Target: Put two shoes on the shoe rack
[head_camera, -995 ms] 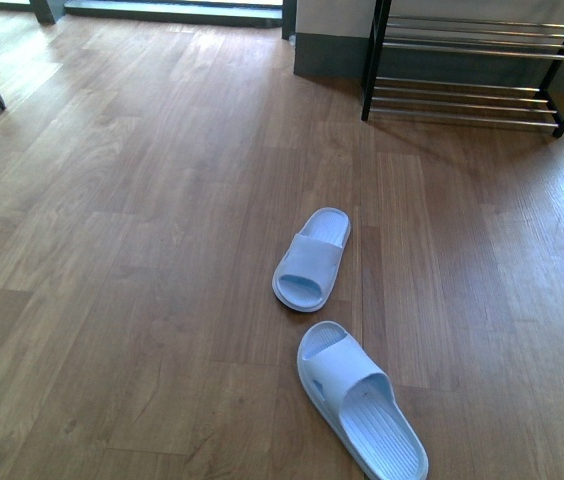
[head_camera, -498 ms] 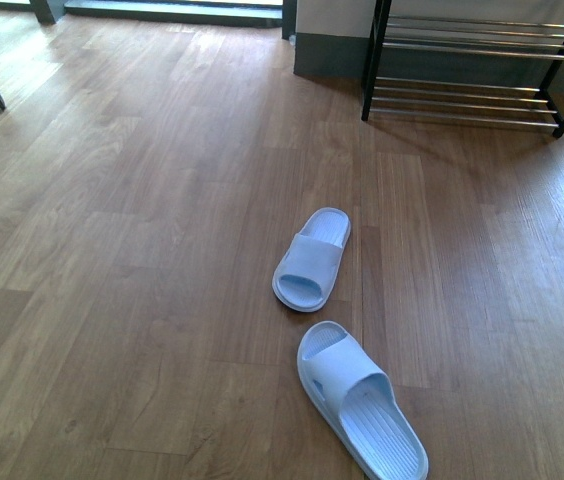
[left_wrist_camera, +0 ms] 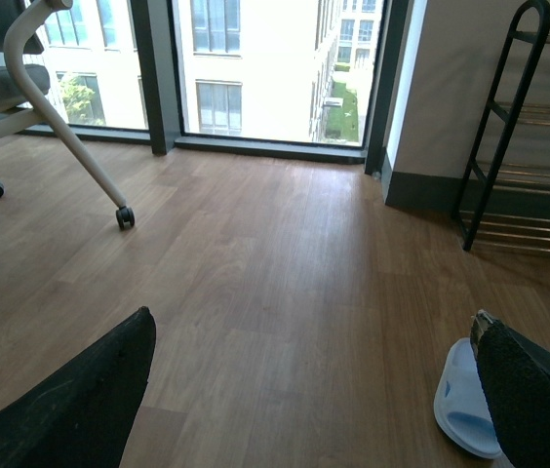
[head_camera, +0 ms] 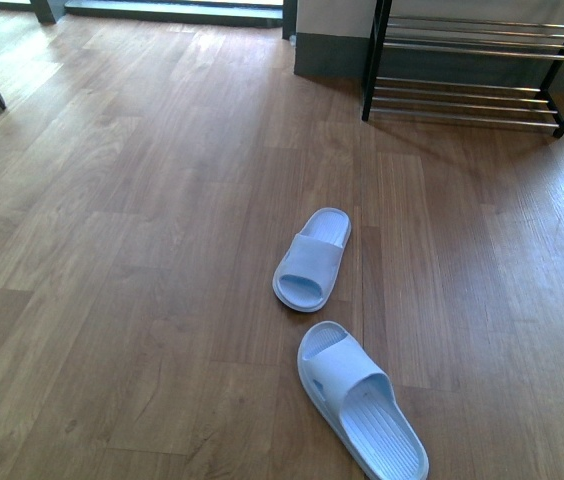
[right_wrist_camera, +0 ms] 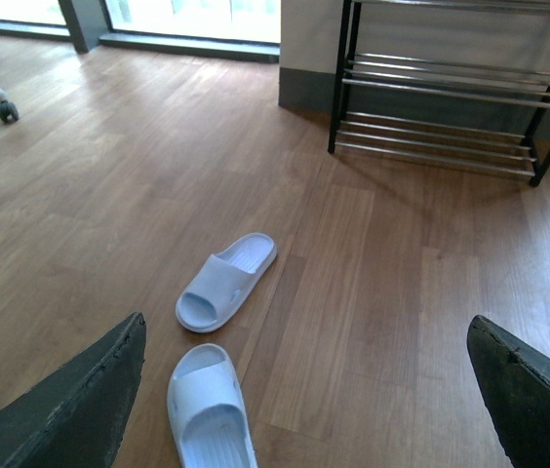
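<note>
Wood-plank floor (head_camera: 142,250) is seen carrying everything. Rack (head_camera: 472,70) is stood far right against the wall, and no shoe is seen on its bars. Its top is cut off in the front view. Both pale-blue shoes are left on the floor, well apart from it: far shoe (head_camera: 312,260), with near shoe (head_camera: 360,400) just beside it, closer to the robot. Nothing is placed yet, so both picks are judged outstanding. Left jaws and right jaws are spread wide, nothing held. Arms are not seen from the front.
</note>
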{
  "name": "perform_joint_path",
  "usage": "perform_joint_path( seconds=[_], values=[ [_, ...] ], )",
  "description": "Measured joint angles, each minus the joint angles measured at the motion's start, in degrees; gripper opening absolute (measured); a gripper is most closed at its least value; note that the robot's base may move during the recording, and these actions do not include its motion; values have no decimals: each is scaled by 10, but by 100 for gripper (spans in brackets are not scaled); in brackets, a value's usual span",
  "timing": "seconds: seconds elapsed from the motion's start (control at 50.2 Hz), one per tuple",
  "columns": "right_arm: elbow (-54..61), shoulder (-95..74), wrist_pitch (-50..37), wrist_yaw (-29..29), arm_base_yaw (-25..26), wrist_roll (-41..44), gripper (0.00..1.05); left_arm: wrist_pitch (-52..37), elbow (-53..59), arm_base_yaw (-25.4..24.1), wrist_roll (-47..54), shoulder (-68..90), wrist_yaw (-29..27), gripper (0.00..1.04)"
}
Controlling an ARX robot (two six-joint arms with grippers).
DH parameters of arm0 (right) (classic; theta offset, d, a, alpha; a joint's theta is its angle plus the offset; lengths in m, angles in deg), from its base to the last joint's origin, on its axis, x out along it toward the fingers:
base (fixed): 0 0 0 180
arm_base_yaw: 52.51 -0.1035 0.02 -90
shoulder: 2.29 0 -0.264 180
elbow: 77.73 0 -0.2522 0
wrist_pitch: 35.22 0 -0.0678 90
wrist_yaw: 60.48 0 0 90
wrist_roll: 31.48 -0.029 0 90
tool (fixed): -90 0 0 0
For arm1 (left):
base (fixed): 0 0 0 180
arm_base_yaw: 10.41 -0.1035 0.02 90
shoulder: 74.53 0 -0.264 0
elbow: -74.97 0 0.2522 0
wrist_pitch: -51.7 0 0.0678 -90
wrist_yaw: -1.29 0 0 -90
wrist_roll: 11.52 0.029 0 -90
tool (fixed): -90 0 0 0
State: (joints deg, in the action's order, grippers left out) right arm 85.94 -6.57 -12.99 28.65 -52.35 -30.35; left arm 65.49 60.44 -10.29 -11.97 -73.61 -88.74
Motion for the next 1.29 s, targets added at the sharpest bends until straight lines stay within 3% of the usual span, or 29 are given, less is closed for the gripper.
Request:
perform_joint_path(
  seconds=[1.294],
  values=[
    [-1, 0, -1, 20, -5, 3, 96, 0, 0, 0, 0, 0, 0, 95]
  ],
)
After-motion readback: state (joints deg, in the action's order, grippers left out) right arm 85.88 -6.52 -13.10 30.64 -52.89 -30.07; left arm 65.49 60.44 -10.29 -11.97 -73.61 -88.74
